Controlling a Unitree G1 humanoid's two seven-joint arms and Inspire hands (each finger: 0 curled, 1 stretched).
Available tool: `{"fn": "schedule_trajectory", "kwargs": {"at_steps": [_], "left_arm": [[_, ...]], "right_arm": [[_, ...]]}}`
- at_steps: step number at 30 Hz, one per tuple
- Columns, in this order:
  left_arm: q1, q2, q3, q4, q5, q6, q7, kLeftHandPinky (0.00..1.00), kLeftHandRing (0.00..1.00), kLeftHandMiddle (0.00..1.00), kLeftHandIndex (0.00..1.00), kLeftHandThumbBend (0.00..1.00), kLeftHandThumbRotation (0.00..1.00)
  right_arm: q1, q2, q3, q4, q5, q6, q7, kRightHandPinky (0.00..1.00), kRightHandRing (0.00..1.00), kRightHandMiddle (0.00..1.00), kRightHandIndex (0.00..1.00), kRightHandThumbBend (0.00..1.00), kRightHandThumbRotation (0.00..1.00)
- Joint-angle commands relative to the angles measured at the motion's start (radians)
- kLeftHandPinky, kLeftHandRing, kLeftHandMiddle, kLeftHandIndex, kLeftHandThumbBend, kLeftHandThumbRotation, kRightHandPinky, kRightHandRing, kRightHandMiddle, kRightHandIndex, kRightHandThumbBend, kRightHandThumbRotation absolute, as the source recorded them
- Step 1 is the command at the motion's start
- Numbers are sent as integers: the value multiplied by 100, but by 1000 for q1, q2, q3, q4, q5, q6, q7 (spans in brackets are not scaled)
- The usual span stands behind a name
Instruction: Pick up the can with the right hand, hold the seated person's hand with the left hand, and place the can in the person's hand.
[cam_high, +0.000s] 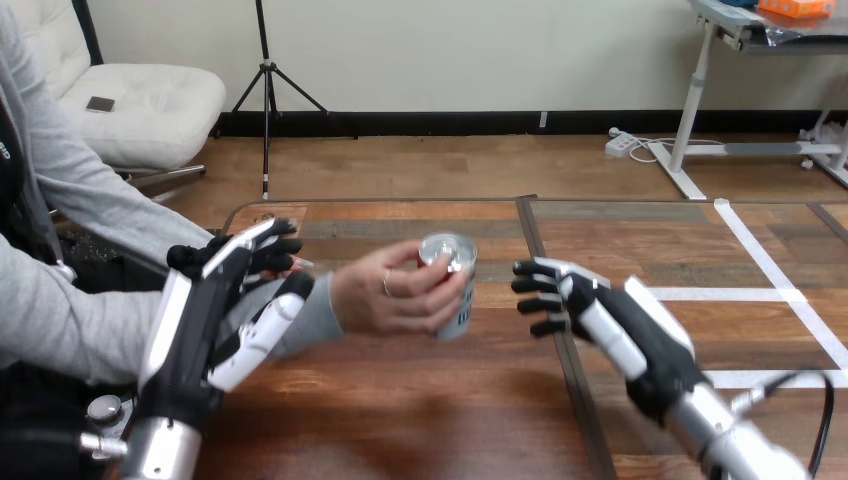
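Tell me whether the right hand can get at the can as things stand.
Probably yes: the right hand is open beside the can, bare table between them. The person's hand wraps the can's left side, leaving its right side free.

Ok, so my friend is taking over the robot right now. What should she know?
Left hand: open by the person's forearm, not gripping it.
Right hand: open and holding nothing, just right of the can and apart from it.
Can: upright in the person's hand, which grips it over the table.
Done: the can is in the person's hand.
Left: probably only to draw both arms back.
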Motion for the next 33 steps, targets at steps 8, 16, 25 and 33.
{"fn": "schedule_trajectory", "kwargs": {"at_steps": [8,16,25,33], "left_arm": [[-20,-29,26,97,-23,-84,2,80,88,88,85,53,100],[-7,-54,30,107,-30,-102,6,83,89,89,86,51,100],[21,-93,47,94,-57,-111,15,91,93,90,86,55,99],[20,-120,61,130,-57,-181,39,95,94,90,84,52,96]], "right_arm": [[34,52,-31,-93,80,-15,26,85,90,91,93,96,100],[92,84,-37,-137,117,-9,21,91,93,94,95,94,100],[126,115,-54,-150,135,-26,2,94,93,94,96,92,100],[124,127,-78,-132,165,-34,25,98,94,94,96,92,100]]}}
